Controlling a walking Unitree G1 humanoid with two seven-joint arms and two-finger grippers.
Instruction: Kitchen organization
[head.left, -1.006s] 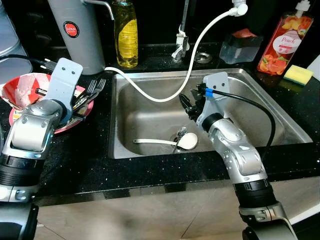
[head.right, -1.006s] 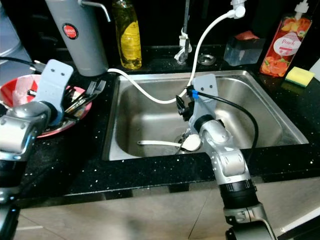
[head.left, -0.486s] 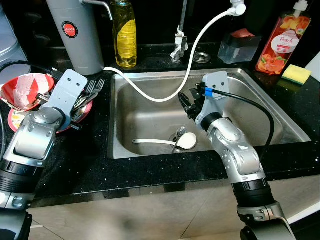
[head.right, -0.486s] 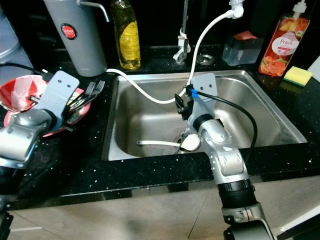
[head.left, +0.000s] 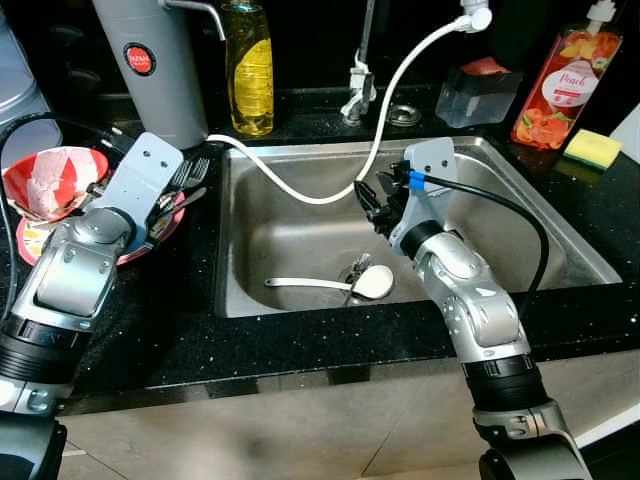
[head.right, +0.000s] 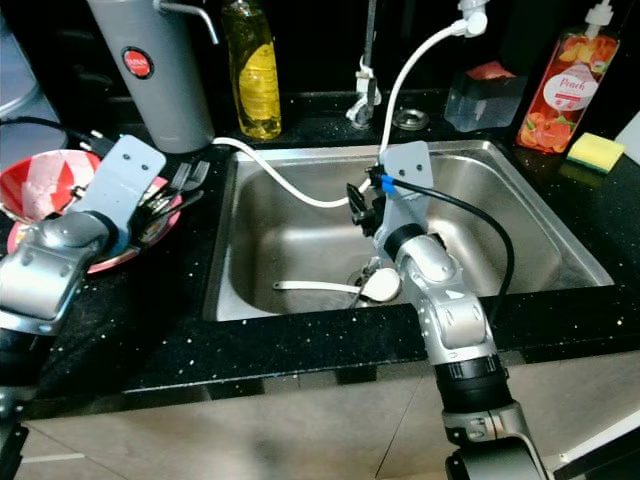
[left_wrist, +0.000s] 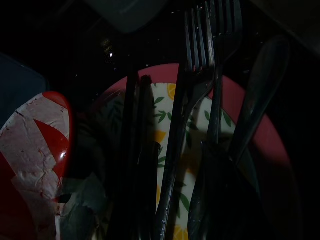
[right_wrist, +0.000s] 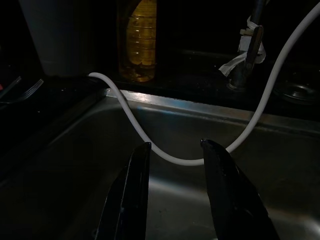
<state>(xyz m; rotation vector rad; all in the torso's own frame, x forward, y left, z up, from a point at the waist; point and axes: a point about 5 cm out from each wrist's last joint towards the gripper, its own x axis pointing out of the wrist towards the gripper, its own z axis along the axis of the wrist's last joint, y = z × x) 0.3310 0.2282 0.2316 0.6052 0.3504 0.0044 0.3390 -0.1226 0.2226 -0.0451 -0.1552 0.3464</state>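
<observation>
A pink patterned plate (head.left: 128, 256) on the black counter, left of the sink, carries forks (head.left: 192, 171) and a spoon (left_wrist: 260, 85). My left gripper (left_wrist: 178, 145) hovers low over this cutlery, open, with one fork handle (left_wrist: 172, 165) running between its fingers. A red-and-white bowl (head.left: 45, 180) sits on the left part of the plate. A white ladle (head.left: 372, 284) lies at the drain of the steel sink (head.left: 565, 245). Above the sink's middle my right gripper (head.left: 372, 205) is open and holds nothing, and a white hose (right_wrist: 170, 157) passes just beyond its fingertips.
A grey thermos (head.left: 150, 60) and a yellow soap bottle (head.left: 250, 65) stand behind the plate. The faucet (head.left: 357, 85), a clear container (head.left: 480, 95), a peach soap bottle (head.left: 560, 85) and a yellow sponge (head.left: 592, 147) line the back right.
My left arm has turned a little, still over the forks on the plate. The right gripper has risen slightly over the sink.
</observation>
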